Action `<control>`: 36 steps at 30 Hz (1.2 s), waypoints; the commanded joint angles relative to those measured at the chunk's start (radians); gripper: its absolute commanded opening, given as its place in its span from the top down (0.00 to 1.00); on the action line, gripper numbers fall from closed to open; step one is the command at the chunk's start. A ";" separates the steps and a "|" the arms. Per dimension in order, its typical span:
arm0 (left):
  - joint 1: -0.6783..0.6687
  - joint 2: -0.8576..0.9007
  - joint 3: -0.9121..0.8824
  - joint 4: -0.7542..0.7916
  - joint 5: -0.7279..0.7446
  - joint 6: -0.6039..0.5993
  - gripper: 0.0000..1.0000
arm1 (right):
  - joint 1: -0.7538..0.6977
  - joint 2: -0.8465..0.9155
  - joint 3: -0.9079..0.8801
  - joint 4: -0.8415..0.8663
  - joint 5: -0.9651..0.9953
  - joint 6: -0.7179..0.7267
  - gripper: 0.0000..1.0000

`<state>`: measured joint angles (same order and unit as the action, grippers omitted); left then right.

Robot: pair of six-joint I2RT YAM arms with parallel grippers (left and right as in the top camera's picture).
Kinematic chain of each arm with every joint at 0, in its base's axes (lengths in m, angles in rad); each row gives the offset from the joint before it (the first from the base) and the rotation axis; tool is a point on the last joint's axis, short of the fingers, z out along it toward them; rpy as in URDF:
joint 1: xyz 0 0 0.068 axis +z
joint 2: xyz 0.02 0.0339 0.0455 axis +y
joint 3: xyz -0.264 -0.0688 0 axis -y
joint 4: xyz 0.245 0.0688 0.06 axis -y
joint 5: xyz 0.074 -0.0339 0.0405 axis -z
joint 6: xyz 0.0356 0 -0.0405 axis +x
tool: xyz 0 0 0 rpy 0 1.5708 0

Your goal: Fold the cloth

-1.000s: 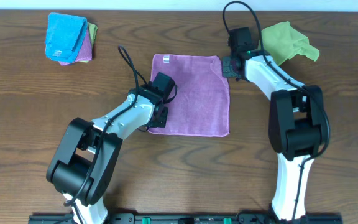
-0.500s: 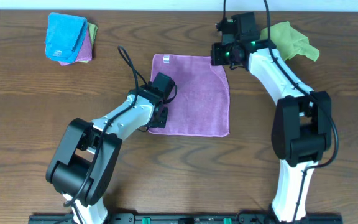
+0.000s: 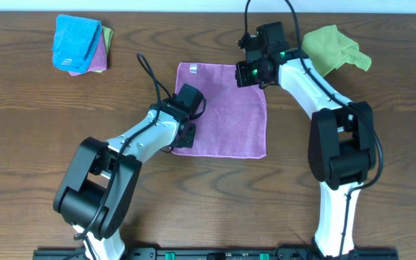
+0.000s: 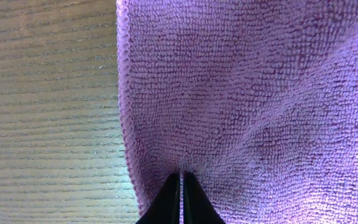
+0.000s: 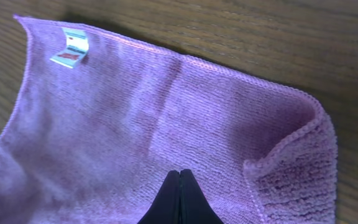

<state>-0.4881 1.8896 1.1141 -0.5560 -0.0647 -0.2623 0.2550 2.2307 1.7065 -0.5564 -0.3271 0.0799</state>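
Right gripper [image 3: 255, 72] first: over the last second I have swung it from the table beside the right edge of the purple cloth [image 3: 226, 108] up and inward, and it now hangs over the cloth's far right corner. Its fingers are pressed together. In the wrist view that corner [image 5: 291, 168] curls up beside them, but I cannot tell whether I have any fabric pinched.

Meanwhile my left gripper [image 4: 181, 174] has not moved. It is closed at the cloth's near left edge, and the pile puckers right at the tips, so I judge that I hold the cloth there.

Apart from that curled corner, the cloth lies spread flat in the middle of the wooden table [image 3: 20, 144], with its white tag [image 5: 70, 48] at the far edge. No fold is made yet. With my grippers on opposite corners, I take this as the set-up for the first fold.

I see no container anywhere. A blue folded cloth [image 3: 74, 43] tops a small stack at the far left, and a lime-green cloth [image 3: 334, 47] lies crumpled at the far right, both well apart from my cloth.
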 commanded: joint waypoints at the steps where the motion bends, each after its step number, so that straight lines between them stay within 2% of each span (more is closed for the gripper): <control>1: -0.008 0.078 -0.053 0.011 0.065 -0.008 0.94 | 0.003 0.033 0.013 0.003 0.032 -0.029 0.99; 6: -0.008 0.078 -0.053 0.011 0.065 -0.008 0.94 | 0.004 0.067 0.013 0.003 0.044 -0.029 0.99; 16: -0.008 0.078 -0.053 0.010 0.065 -0.008 0.94 | 0.001 0.079 0.013 -0.010 0.259 -0.029 0.99; 36: -0.008 0.085 -0.100 0.078 0.065 -0.057 0.94 | -0.008 0.078 0.014 -0.013 0.286 -0.029 0.99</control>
<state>-0.4881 1.8793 1.0863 -0.4847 -0.0574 -0.2966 0.2550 2.3009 1.7145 -0.5602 -0.1040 0.0662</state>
